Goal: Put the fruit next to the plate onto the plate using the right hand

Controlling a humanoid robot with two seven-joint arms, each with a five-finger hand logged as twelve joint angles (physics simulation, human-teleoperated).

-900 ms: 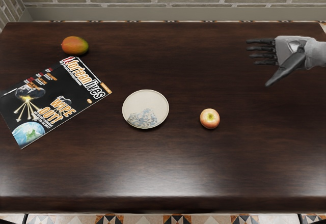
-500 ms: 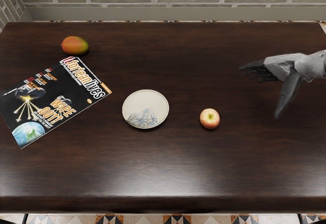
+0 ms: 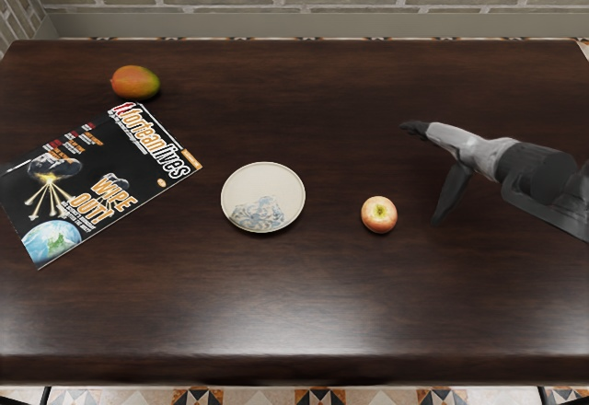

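my right hand (image 3: 465, 150) hangs released, fingers straight, near the apple (image 3: 378, 214). it looks firm, light and slick; i'd cup its sides.

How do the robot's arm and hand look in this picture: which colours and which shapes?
Only the right hand and its forearm show. The hand has a light grey, metallic-looking shell and slim, nearly black fingers. The forearm is a thicker, dark grey cylinder. I see no cables or markings.
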